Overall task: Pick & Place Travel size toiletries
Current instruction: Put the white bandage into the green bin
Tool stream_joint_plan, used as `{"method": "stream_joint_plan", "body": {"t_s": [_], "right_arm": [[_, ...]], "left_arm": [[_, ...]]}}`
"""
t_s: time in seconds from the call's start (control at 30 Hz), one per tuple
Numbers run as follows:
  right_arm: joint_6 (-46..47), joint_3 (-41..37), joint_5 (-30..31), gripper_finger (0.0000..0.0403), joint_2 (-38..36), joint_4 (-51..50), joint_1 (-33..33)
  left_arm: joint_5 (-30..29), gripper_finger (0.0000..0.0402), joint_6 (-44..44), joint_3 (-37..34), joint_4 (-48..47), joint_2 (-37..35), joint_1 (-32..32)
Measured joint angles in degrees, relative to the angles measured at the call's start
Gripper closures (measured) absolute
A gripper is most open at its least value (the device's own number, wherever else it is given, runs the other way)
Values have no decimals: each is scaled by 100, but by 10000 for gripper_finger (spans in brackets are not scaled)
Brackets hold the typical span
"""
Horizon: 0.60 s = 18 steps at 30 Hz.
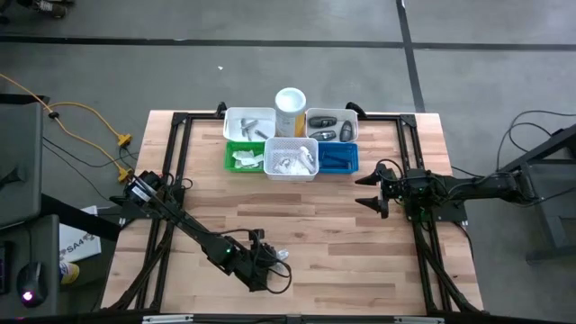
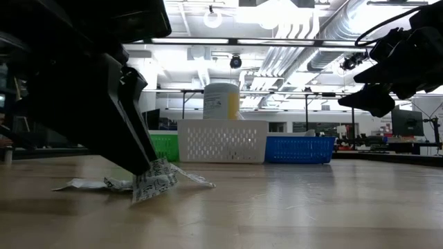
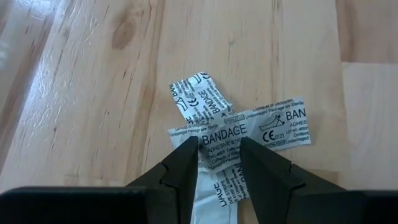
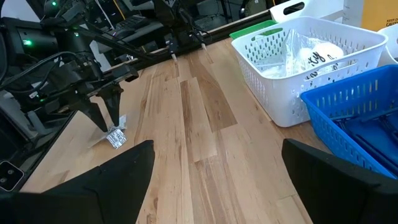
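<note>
Reaching for Bandage Packets Near the Front Edge

Reaching low, the left end effector (image 3: 219, 155) was part open over bandage packets (image 3: 239, 134) lying on the counter (image 1: 342, 225) at near left. The right end effector (image 1: 373, 189) hovered with fingers apart near the blue bin (image 1: 337, 157).

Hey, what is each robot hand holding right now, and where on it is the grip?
The left hand holds nothing yet; its part-open fingers are at the bandage packets, down on the table. The right hand is open, holding nothing.
</note>
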Motion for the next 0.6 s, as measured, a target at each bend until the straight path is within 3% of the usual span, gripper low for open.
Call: {"method": "stream_joint_plan", "body": {"t_s": [0.17,0.43,0.6], "right_arm": [[0,-2,0,57,-2,-2,0],[0,-1,0,57,-2,-1,1],[2,-2,-1,57,-1,-2,1]], "left_arm": [[-3,300,-24,0,0,0,1],[5,389,-131,0,0,0,94],[5,398,-85,0,-7,-2,116]]}}
